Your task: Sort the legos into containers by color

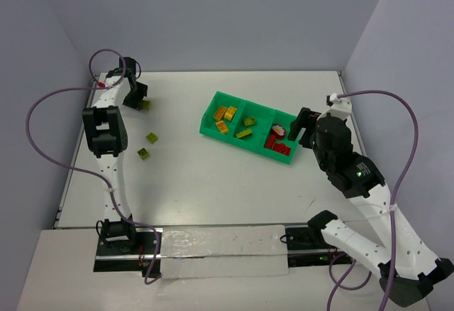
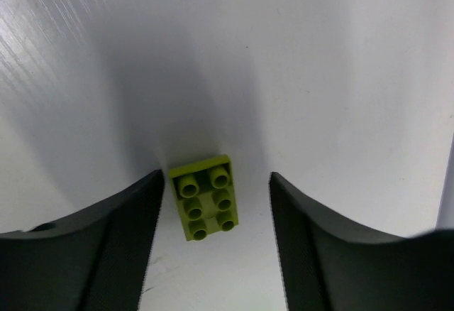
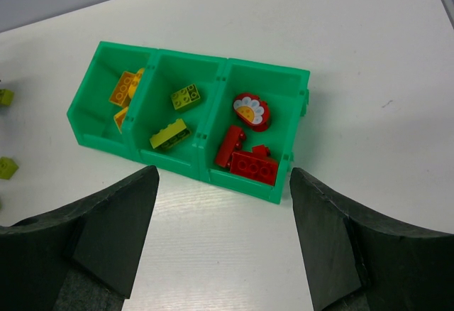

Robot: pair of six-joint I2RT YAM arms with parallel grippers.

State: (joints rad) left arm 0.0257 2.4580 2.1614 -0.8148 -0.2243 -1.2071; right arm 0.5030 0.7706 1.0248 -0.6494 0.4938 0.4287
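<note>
step in hand: picking up a loose olive-green brick (image 2: 206, 197) that sits far out on the left of the table (image 1: 234, 190), well apart from the green tray (image 3: 266, 69)
left gripper (image 1: 140, 98): down at the table and straddling that brick. Jaws apart, with a gap on each side in the wrist view, so no grip yet imo
left arm pose: stretched out far and to the left, wrist tipped down so the fingers point at the tabletop
next move: pinch the brick, lift it, then haul it across to the middle compartment (image 3: 202, 116), where the other green ones (image 3: 169, 135) live
heads up: the brick is off-centre, closer to one finger, so it'll probably get nudged sideways as the jaws come in
right gripper (image 1: 301, 125): hovering just off the red end of the tray, jaws wide apart, nothing in them
tray contents: yellow-orange bricks (image 3: 124, 91) in one end bin, greens in the middle, red bricks (image 3: 252, 165) plus a red daisy-face piece (image 3: 250, 110) in the other end bin
not sorted yet: two more green bricks (image 1: 152, 138) (image 1: 144, 153) on the table near the left arm, so this looks fairly far along
</note>
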